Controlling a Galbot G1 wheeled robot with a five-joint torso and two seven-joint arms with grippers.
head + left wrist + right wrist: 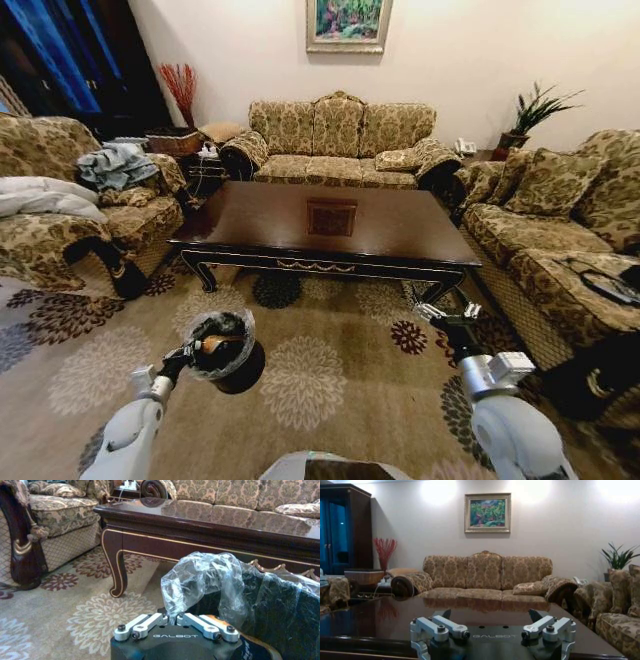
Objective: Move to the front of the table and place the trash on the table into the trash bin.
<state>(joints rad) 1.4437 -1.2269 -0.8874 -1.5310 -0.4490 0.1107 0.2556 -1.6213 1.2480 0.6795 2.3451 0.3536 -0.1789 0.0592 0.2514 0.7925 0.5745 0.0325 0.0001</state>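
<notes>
Left end effector point(187, 350) held low over the carpet, at the rim of the trash bin point(232, 362); its fingers point(150, 621) are pressed together on the bin's clear liner bag point(205, 579). A tan, bottle-shaped piece of trash point(220, 345) lies inside the bin, just beyond that end effector. Right end effector point(442, 315) hovers by the desk's near right corner, fingers spread, holding nothing. The desk point(400, 235) stands ahead of both end effectors, a dark square inlay point(331, 216) at its centre.

Warm dim indoor light, glare on wall, fisheye-bent edges
</notes>
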